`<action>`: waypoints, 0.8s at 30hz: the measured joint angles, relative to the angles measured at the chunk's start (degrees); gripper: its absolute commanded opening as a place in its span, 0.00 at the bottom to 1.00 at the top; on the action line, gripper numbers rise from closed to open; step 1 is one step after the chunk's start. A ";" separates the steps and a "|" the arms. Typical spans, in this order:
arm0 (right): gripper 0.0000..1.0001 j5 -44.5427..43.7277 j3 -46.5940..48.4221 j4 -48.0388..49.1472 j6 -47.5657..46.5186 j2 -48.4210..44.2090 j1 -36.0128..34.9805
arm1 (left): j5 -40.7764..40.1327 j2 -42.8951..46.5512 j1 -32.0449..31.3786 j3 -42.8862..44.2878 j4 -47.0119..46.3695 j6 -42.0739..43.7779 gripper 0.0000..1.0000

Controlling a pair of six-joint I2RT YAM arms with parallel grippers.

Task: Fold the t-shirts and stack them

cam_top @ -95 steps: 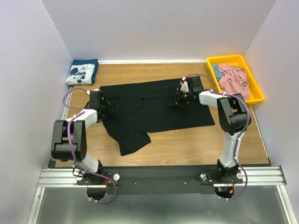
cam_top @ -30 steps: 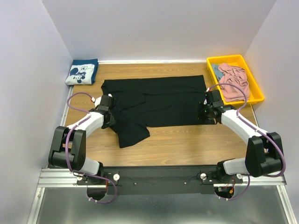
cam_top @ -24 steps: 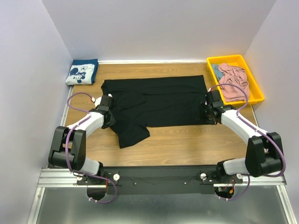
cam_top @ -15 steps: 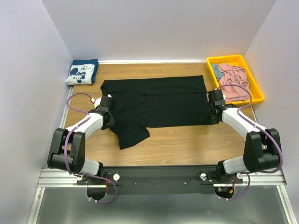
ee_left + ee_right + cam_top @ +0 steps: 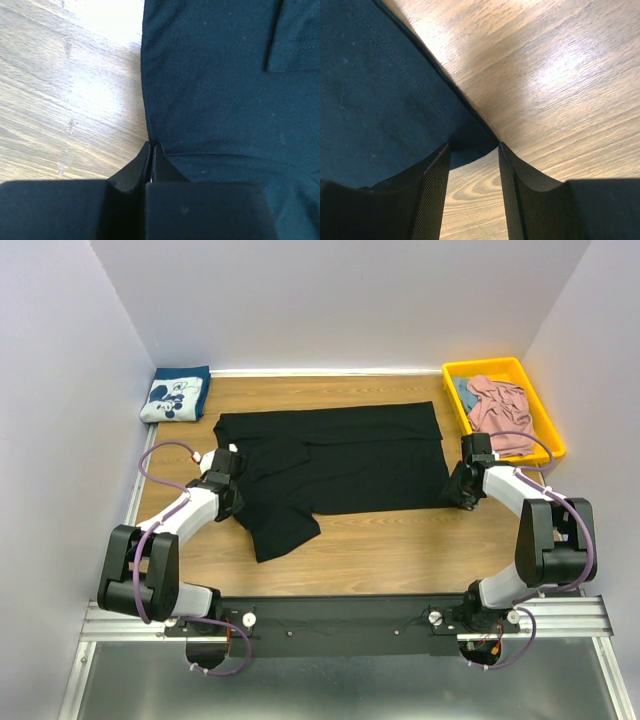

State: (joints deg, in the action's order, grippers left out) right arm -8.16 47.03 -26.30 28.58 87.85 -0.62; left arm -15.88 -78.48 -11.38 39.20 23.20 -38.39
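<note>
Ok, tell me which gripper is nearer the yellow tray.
Right. The right gripper is at the black shirt's right corner, close to the yellow tray; the left gripper is at its opposite edge.

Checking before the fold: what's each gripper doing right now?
Left gripper: closed, apparently pinching the black t-shirt at its edge.
Right gripper: open, straddling the shirt's corner.

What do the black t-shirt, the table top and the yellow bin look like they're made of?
Black t-shirt: soft matte knit cloth, probably cotton; fine weave and a stitched hem show close up. Table top: wood or wood-look laminate with a slight sheen; grain lines and glare patches. Yellow bin: likely moulded plastic; smooth, uniform colour, rounded rim.
</note>
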 measured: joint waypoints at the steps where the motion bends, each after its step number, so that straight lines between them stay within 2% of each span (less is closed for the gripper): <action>1: 0.47 0.00 -0.02 0.17 0.09 0.00 0.00 | 0.00 0.11 0.00 -0.02 -0.02 0.00 0.00; 7: 0.40 -0.13 -0.33 1.42 0.52 0.15 0.00 | -0.13 0.44 0.00 0.00 0.02 0.00 0.00; 9: 0.33 -0.13 -0.46 1.81 0.59 0.15 0.00 | -0.20 0.48 0.00 0.00 0.04 0.00 0.00; 11: 0.22 -0.15 -0.66 2.27 0.70 0.11 0.00 | -0.22 0.57 0.00 0.00 0.09 -0.02 0.00; 14: 0.12 -0.07 -0.94 2.67 0.90 -0.11 0.00 | -0.24 0.70 0.00 0.22 0.50 0.00 0.00; 16: 0.01 -0.07 -1.09 2.58 0.96 -0.44 0.00 | -0.46 1.42 0.00 0.66 1.42 -0.02 0.00; 24: 0.01 -0.04 -0.55 -3.02 0.09 -3.39 0.00 | -1.44 7.41 0.00 3.06 5.42 -0.04 0.00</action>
State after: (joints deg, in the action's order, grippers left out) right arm -8.21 46.48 -29.32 28.67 84.47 -0.62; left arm -17.32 -71.07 -11.38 42.26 28.62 -38.44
